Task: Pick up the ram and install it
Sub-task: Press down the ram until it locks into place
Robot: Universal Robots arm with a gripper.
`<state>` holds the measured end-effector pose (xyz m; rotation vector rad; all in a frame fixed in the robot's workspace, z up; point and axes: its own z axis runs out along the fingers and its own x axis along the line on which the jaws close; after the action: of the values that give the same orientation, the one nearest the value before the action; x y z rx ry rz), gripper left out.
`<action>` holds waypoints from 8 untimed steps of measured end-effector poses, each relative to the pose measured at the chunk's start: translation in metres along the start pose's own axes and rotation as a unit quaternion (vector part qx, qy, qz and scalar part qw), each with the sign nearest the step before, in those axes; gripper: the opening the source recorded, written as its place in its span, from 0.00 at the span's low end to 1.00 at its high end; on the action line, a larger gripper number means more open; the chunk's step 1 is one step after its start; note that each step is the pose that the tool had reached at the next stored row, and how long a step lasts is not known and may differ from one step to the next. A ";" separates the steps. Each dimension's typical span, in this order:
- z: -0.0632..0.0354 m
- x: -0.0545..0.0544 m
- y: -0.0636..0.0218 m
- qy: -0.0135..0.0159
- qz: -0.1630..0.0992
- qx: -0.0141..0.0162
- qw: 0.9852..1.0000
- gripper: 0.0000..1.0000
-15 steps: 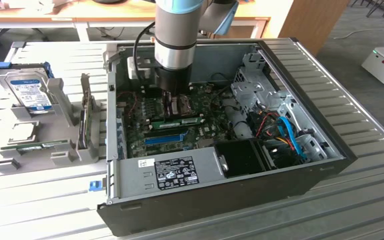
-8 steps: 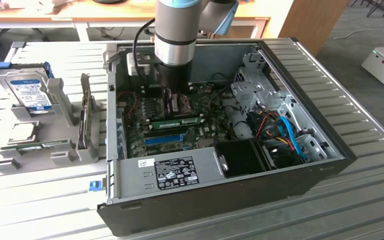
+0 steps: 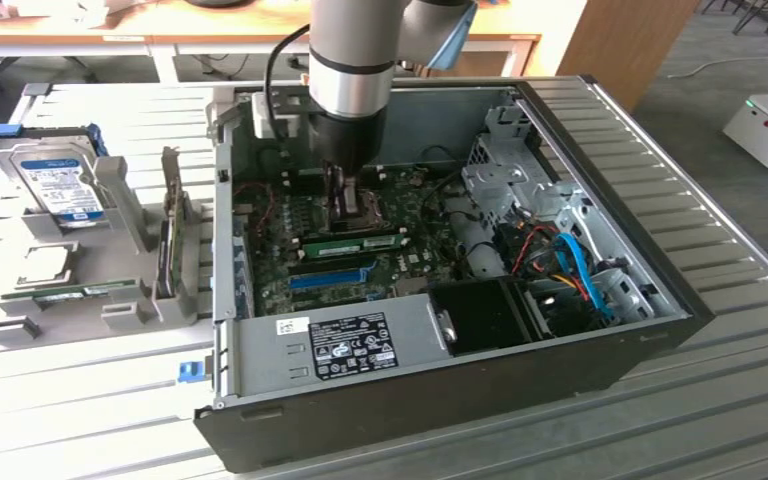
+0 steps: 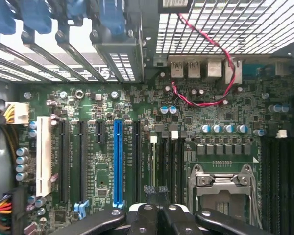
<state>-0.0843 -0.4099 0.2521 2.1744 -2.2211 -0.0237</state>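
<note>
Case: open black metal computer case (image 3: 584, 385) on slatted grey table (image 3: 77, 420), green motherboard (image 3: 404, 225) inside.
Installed module: green ram stick (image 3: 361, 243) in motherboard slot, beside long blue slot strip (image 3: 328, 277).
Rack: grey holder (image 3: 117, 310) at exterior view's left of case, silver hard drive with blue label (image 3: 64, 185) upright in it.
Arm: grey robot arm (image 3: 355, 60) above motherboard, gripper (image 4: 159, 215) near board.

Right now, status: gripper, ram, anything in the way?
Gripper shut, low inside the computer case. Ram on edge on the motherboard, close by the gripper; contact unclear. Nothing between them.

arm (image 3: 353, 60): grey tube, black band, blue joint cap | black cable (image 3: 277, 60) | tool (image 4: 157, 218): black, screwed links
</note>
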 end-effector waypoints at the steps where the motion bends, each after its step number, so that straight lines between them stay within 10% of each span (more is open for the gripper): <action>1: -0.0022 0.000 0.0001 0.000 0.000 0.000 1.000 0.11; 8: -0.0179 0.000 0.0006 0.002 0.000 0.000 1.000 0.11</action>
<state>-0.0843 -0.4099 0.2700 2.1727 -2.2195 -0.0198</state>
